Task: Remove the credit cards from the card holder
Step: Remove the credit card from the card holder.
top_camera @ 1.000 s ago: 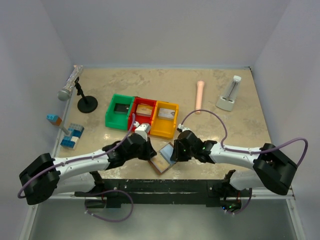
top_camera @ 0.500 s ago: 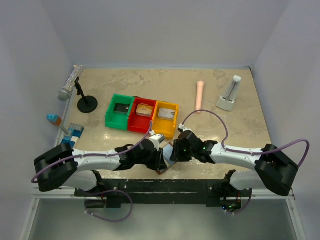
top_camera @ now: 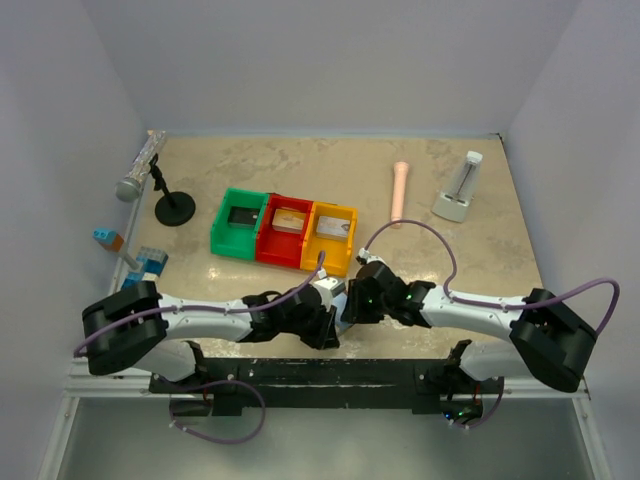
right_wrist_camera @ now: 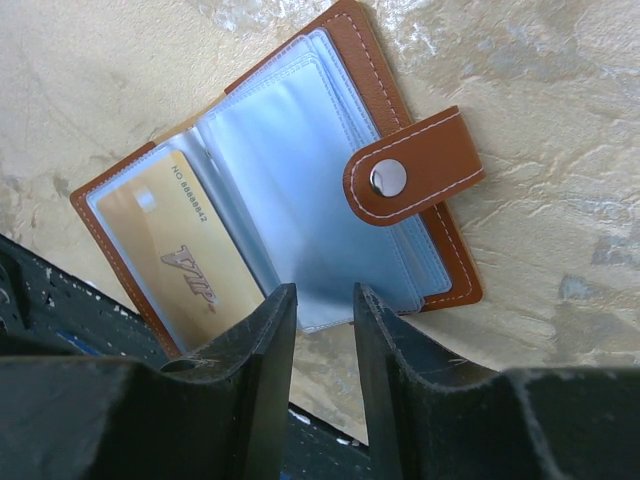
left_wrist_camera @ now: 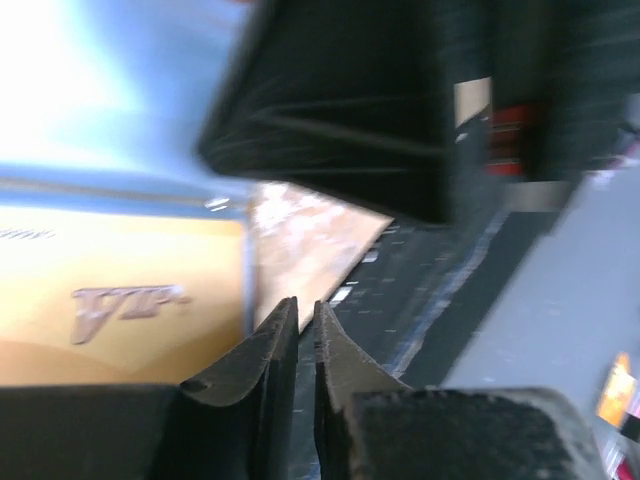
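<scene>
One gold card [right_wrist_camera: 190,268] shows in the open card holder [right_wrist_camera: 400,120] from the right wrist.

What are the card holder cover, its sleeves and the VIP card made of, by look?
Card holder cover: brown leather or faux leather, matte, pale stitched rim, shiny metal snap. Sleeves: clear glossy plastic, hazy reflections. VIP card: gold, smooth, probably plastic.

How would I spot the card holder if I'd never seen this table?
Start at the row of green, red and yellow plastic bins mid-table, then look nearer, between the two grippers. The open brown leather card holder lies flat there; unlike the bins, it has clear sleeves, a snap tab and a gold VIP card.
</scene>
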`<action>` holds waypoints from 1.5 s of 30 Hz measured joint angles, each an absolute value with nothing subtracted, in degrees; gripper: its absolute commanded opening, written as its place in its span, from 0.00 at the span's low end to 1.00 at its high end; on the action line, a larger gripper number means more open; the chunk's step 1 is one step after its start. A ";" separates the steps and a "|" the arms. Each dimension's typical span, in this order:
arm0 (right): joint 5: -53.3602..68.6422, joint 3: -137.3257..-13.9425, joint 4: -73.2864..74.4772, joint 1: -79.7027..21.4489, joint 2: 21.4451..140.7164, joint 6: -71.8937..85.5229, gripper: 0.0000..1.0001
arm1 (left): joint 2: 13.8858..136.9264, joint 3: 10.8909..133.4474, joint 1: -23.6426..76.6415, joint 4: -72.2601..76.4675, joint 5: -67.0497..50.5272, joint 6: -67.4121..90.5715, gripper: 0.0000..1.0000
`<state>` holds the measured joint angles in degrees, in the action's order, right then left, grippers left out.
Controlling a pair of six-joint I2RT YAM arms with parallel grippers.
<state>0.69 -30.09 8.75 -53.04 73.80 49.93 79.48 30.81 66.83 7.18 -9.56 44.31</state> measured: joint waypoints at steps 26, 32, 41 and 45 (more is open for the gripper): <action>0.54 -26.89 17.15 -53.69 66.39 49.43 0.40 | 74.87 27.73 64.36 -2.66 3.84 46.28 0.13; 0.97 -26.94 21.04 -53.69 62.52 47.66 0.41 | 71.99 27.73 64.36 -4.12 2.72 45.34 0.15; 3.99 -31.77 26.74 -53.69 46.13 39.35 0.45 | 61.28 27.46 64.29 -7.11 0.10 43.20 0.19; 7.14 -32.60 20.99 -53.69 45.54 37.67 0.55 | 55.68 25.17 64.25 -6.66 2.50 44.07 0.20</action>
